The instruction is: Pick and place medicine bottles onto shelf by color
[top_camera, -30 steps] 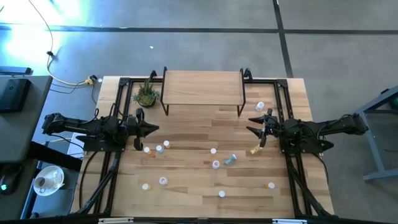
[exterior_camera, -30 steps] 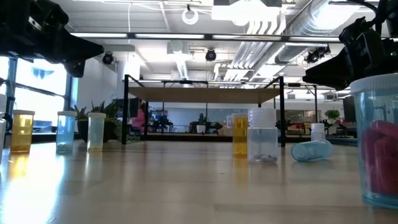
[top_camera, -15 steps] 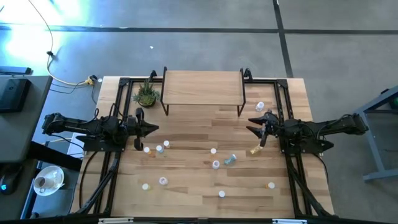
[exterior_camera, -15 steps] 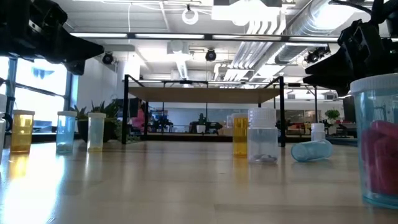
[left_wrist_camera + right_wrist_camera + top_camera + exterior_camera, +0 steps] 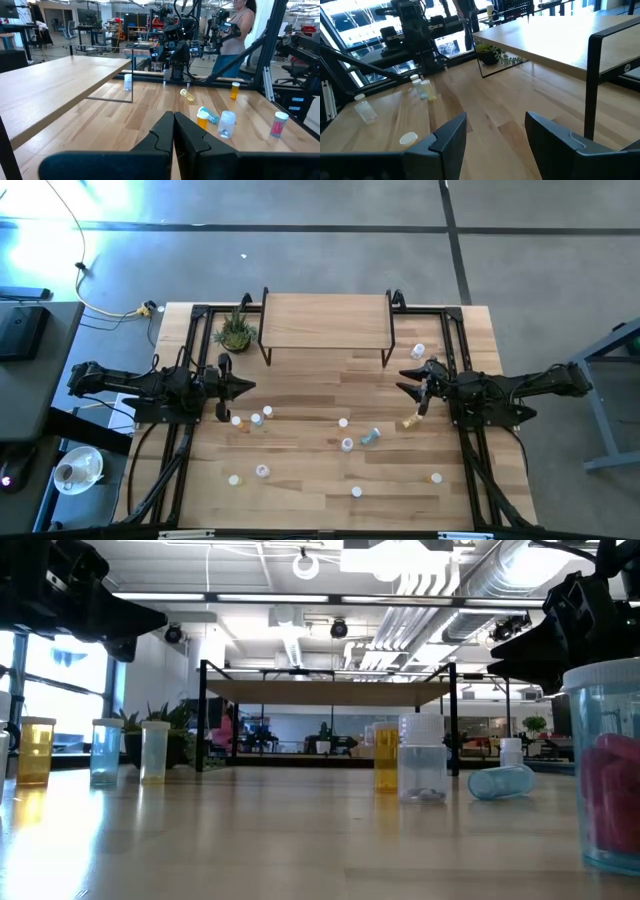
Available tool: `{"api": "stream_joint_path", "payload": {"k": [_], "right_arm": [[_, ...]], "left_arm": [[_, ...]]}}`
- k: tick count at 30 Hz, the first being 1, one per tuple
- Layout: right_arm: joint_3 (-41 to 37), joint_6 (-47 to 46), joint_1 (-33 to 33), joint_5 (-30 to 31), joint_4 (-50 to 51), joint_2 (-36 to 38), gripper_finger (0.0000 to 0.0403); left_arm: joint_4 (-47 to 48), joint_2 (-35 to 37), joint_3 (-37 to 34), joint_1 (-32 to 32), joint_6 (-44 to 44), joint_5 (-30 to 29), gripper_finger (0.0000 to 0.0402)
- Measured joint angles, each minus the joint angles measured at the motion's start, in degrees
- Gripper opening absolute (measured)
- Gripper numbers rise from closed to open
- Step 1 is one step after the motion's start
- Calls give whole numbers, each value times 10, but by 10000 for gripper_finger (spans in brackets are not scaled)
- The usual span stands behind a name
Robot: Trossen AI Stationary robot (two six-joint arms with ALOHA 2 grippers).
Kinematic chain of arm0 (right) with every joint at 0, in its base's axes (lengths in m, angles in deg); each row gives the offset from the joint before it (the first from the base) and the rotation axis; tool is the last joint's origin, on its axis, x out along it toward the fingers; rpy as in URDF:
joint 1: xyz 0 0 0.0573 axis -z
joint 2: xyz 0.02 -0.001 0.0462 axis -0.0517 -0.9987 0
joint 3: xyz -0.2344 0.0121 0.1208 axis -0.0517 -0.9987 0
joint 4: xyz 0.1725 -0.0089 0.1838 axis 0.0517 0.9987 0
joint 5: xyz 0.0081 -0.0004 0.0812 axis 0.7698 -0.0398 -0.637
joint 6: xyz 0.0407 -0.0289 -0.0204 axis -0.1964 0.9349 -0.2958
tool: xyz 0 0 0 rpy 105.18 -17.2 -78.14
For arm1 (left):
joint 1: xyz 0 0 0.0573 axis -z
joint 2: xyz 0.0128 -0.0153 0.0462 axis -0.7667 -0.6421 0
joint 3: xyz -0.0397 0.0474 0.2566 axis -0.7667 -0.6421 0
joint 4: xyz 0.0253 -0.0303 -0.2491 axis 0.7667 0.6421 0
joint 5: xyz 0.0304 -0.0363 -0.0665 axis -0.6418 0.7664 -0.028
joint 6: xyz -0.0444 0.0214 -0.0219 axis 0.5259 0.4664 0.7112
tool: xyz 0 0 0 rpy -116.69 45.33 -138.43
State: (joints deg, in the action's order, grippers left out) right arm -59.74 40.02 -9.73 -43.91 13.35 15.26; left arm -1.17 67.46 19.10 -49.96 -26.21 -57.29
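Medicine bottles (image 5: 347,444) are scattered upright and tipped across the wooden table (image 5: 300,390), at six o'clock of the bare shelf (image 5: 325,321). The left gripper (image 5: 240,387) is held shut at nine o'clock; the right gripper (image 5: 409,382), half open and gripping nothing, at three o'clock.

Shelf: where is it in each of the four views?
High view: shelf at the table's far edge, centre.
Low view: shelf across the background, centre.
Left wrist view: shelf beside the shut left hand.
Right wrist view: shelf past the open right hand.
Shared landmark: potted plant beside it.
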Motion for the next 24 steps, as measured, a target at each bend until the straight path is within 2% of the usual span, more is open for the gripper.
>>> {"api": "stream_joint_path", "payload": {"k": [5, 10, 16, 20, 24], "right_arm": [[0, -54, 0, 0, -10, 0, 193], [1, -47, 0, 0, -16, 0, 193], [5, 15, 0, 7, -71, 0, 193], [6, 41, 0, 39, -109, 0, 193], [7, 72, 0, 29, -146, 0, 193]], "left_arm": [[0, 0, 0, 0, 3, 0, 1], [0, 0, 0, 0, 16, 0, 1], [0, 0, 0, 0, 16, 0, 1], [5, 0, 0, 0, 16, 0, 1], [7, 0, 0, 0, 16, 0, 1]]}}
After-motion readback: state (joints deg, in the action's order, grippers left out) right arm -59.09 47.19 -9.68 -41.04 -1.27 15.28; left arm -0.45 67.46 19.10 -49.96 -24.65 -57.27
